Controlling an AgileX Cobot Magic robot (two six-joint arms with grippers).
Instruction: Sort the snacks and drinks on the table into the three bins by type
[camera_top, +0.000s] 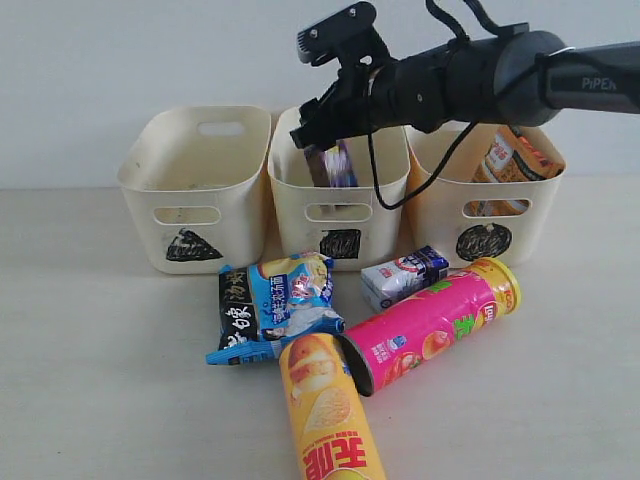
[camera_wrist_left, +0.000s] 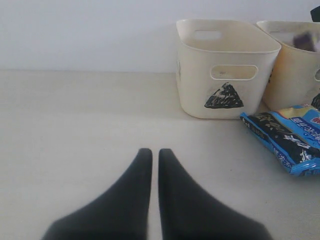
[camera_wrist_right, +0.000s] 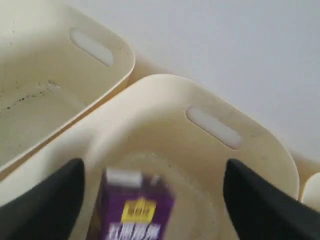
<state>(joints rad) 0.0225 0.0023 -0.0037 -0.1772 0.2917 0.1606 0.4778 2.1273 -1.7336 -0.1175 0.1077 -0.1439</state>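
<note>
Though blurred, boxy purple carton (camera_wrist_right: 132, 215) inside smooth round-cornered cream bin (camera_wrist_right: 165, 85).

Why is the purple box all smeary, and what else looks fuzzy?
Right wrist view: the purple box is smeared, likely from moving, between the open fingers. Exterior view: it looks streaky too, at the mouth of the middle bin. Left wrist view: the close black fingers are soft-edged.
</note>
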